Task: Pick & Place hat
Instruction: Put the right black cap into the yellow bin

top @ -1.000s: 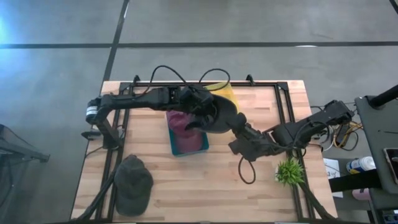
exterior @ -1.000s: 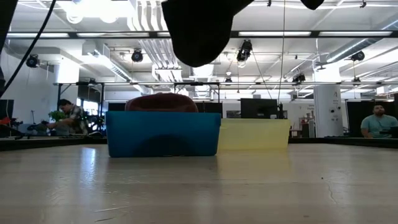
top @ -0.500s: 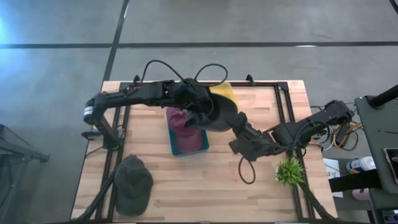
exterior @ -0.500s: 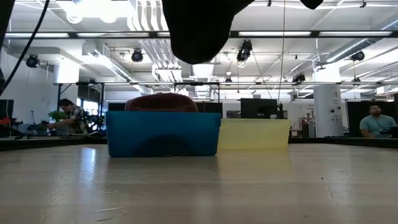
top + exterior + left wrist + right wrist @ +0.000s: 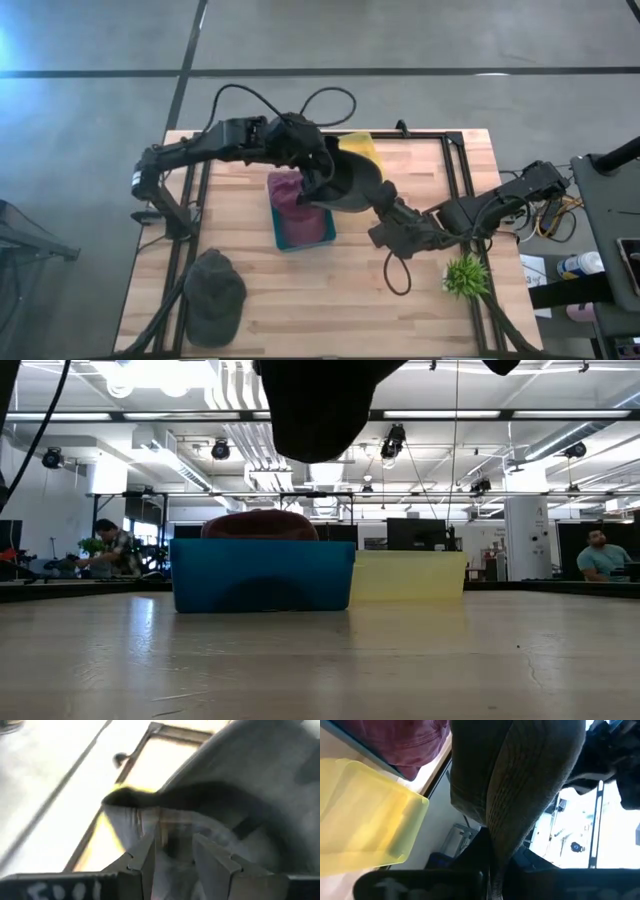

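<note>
Dark cloth fills the middle of the overhead view: a black hat (image 5: 352, 183) hangs above the wooden table (image 5: 400, 310), between the blue bin (image 5: 303, 238) holding a maroon hat (image 5: 290, 192) and the yellow bin (image 5: 362, 148) behind it, with both arms reaching in to it and a grey cap (image 5: 213, 295) and a small plant (image 5: 466, 275) lying well apart. At table height the black hat hangs clear above both bins. The left wrist view shows the left gripper (image 5: 172, 852) with its fingers parted and empty, the hat beyond them. The right wrist view shows the right gripper (image 5: 492, 870) pinched tight on the ribbed cloth. With only the right arm holding the soft hat, it might sag and drop into the blue bin, which already holds a hat.
</note>
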